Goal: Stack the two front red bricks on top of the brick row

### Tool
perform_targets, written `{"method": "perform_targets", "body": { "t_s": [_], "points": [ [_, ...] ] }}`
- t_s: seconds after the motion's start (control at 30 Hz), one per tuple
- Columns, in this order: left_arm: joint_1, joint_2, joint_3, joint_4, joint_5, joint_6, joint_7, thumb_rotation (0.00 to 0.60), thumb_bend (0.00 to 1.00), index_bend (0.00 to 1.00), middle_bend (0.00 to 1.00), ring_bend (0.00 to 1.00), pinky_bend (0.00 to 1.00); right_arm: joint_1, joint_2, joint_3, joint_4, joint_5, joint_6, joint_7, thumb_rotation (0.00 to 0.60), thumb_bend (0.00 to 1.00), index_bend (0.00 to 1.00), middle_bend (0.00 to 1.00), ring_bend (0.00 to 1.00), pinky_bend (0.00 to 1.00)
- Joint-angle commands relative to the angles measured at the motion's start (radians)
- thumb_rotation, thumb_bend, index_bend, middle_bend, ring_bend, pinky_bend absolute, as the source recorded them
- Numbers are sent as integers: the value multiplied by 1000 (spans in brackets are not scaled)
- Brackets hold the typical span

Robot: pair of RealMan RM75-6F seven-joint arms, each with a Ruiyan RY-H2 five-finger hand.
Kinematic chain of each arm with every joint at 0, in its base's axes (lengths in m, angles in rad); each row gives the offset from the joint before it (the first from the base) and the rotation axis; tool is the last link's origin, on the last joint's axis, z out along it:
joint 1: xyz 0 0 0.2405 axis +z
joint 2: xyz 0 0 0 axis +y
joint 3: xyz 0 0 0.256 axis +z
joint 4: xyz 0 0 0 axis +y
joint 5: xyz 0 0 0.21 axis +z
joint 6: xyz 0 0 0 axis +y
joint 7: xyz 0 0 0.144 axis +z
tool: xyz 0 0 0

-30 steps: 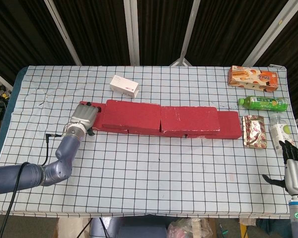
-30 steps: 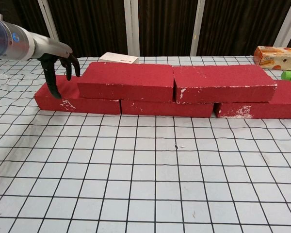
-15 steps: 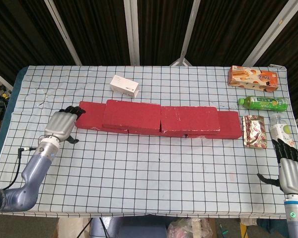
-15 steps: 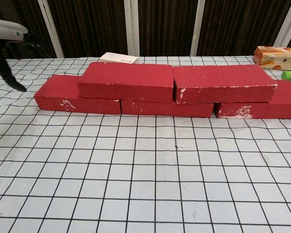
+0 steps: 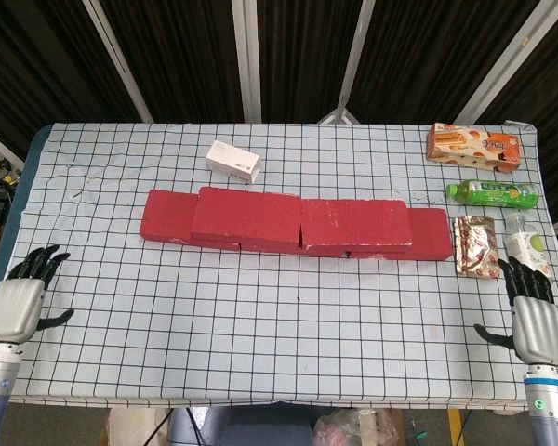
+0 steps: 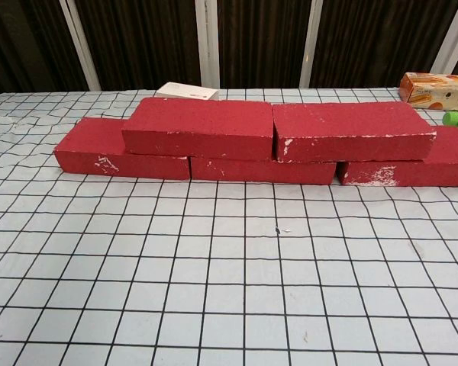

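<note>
Far to the left of the brick row (image 5: pixel 296 226), just inside the bench's (image 5: pixel 260 334) left edge near its front corner, the left hand (image 5: pixel 17 302) hovers released, fingers spread and thumb out, holding nothing. On the checked cloth the brick row runs left to right across the middle of the bench, its bottom layer showing as a left base brick (image 5: pixel 165 216), a strip of middle base brick (image 6: pixel 261 171) under the stack in the chest view, and a right base brick (image 5: pixel 431 234). Two red bricks lie flat on top of the row: the left top brick (image 5: pixel 246 218) sits over the joint between the left and middle base bricks, and the right top brick (image 5: pixel 355 225) lies just to its right, end touching end, reaching over the right base brick. Behind the row's left half lies a small white box (image 5: pixel 232 161), apart from the bricks. Right of the row's right end, a foil snack packet (image 5: pixel 474 245) lies near the last brick; behind it a green bottle (image 5: pixel 494 193) lies on its side, and further back an orange carton (image 5: pixel 473 147). A pale bottle (image 5: pixel 525 243) lies just beyond the packet at the bench's right edge. Front of that bottle and well right of the row, the right hand (image 5: pixel 534 314) hovers slack, fingers apart, grasping nothing.
</note>
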Motion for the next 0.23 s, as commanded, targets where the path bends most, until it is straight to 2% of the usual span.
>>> {"method": "perform_targets", "body": {
  "t_s": [0.03,0.23],
  "points": [
    [25,-19,1,28,40,16,3,600,0,174,70,81,205,-3,0,-1,-2,-7,6,3,600,153,0,0,0,0],
    [65,-32,-30,39,69,45,46,600,0,170,69,81,205,-11,1,1,-12,-9,24,-3,600,154,0,0,0,0]
  ]
}}
